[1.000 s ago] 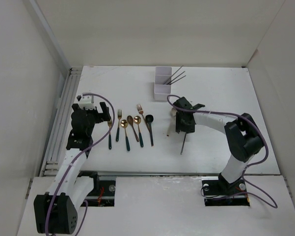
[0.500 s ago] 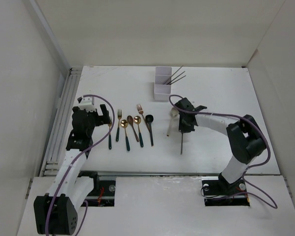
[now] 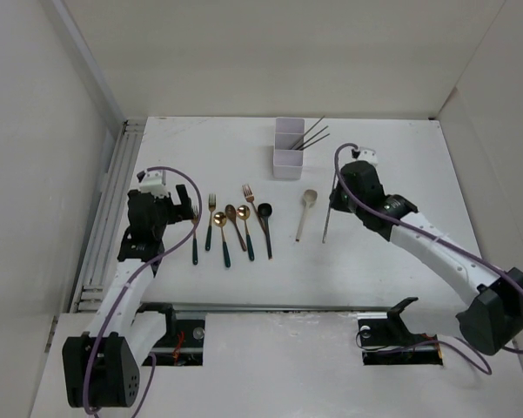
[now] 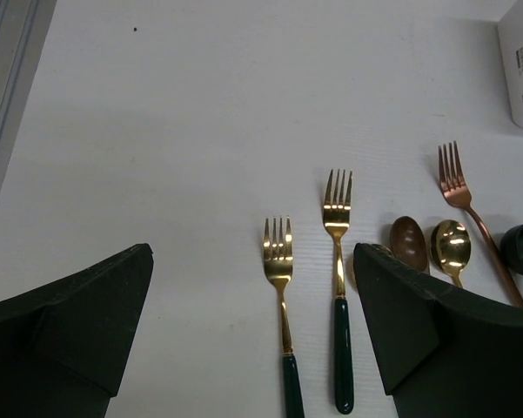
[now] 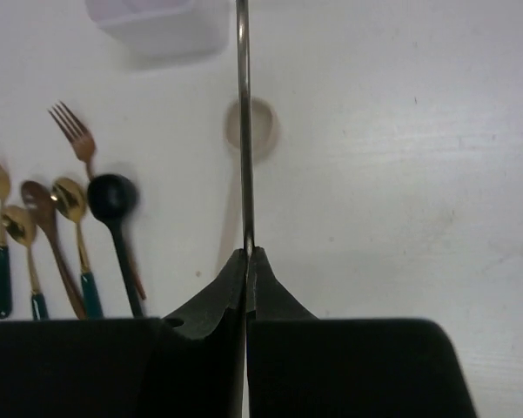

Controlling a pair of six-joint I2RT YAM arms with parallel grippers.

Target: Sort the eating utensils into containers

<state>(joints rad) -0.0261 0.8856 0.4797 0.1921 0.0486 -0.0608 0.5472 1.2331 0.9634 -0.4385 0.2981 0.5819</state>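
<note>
**Q.** What does the right arm hold, and how should the step be carried out?

**A.** The right gripper point(image 5: 246, 261) is clenched on one thin grey chopstick point(image 5: 242, 131), pinched near its middle so that a good length juts out on both sides of the fingertips. It lies near the organizer point(image 3: 278, 148), on its near right, just beside the pale spoon point(image 3: 305, 213). Whether the far end is clear of the table point(image 3: 392, 148) cannot be told. The step appears to be delivery. Because the grip is near the middle, the rod is less likely to swing or pivot. It is best tilted upright, one tip lowered into the compartment that already holds the three chopsticks point(image 3: 313, 135), and let go only once the walls can catch it.

**Q.** And the other arm?

**A.** The left gripper point(image 4: 252, 261) is released, jaws wide, hovering over two gold forks point(image 4: 278, 252).

**Q.** Materials and shapes?

**A.** The chopstick is a smooth, round, seemingly metallic rod, probably slippery between hard pads. The organizer is matte white with square cells in a row. The forks have polished gold tines and dark glossy handles. The black spoon point(image 5: 110, 196) looks dull, and the copper fork point(image 4: 457, 178) is reddish and bright.
</note>
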